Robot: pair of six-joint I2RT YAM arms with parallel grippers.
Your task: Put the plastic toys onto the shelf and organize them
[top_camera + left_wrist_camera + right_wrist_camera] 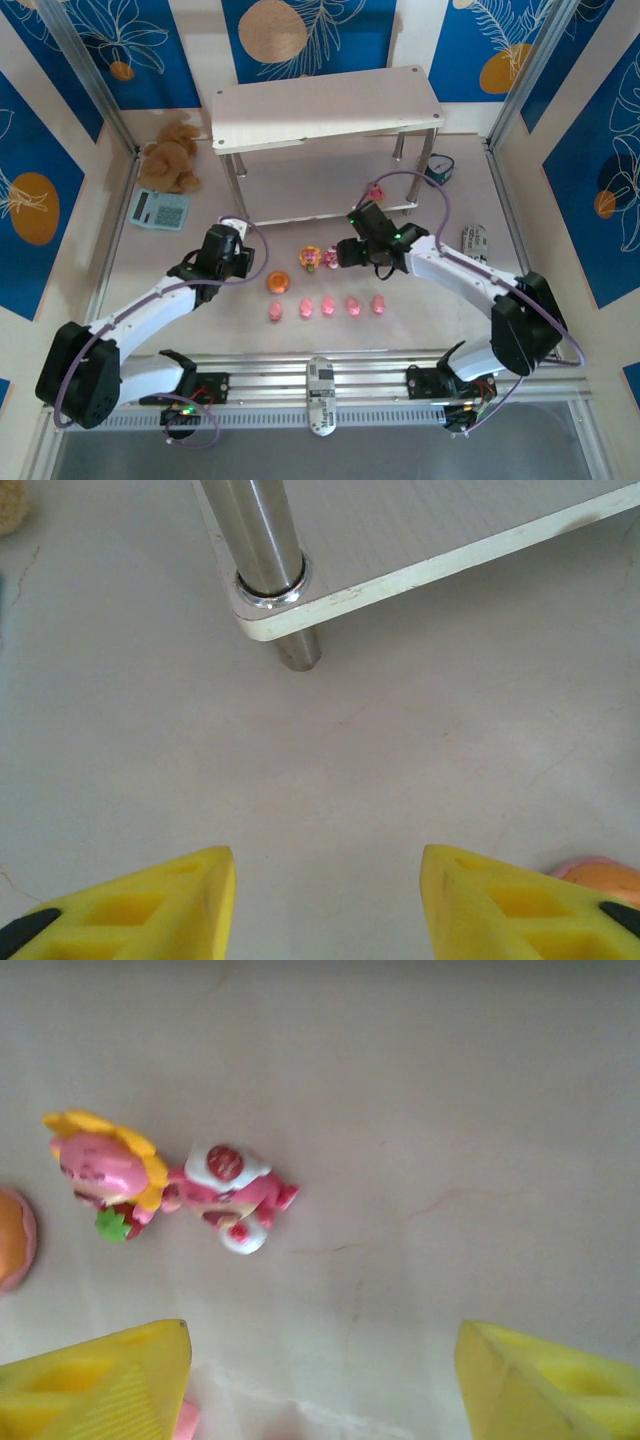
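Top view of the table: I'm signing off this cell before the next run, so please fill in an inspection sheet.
Surface: pale table, no spills seen.
Job's things: five piglets in a row, orange disc, two cupcake figures on table; one pink toy on shelf lower board.
Clutter: teddy bear, calculator.
Grippers: left gripper and right gripper open, empty.
Cables: purple cables loop along both arms.
Surroundings: blue leaf-print walls.

Pink piglets (327, 307), orange round piece (279, 282), beige shelf (325, 105), teal calculator (160, 209), brown teddy (172, 155)
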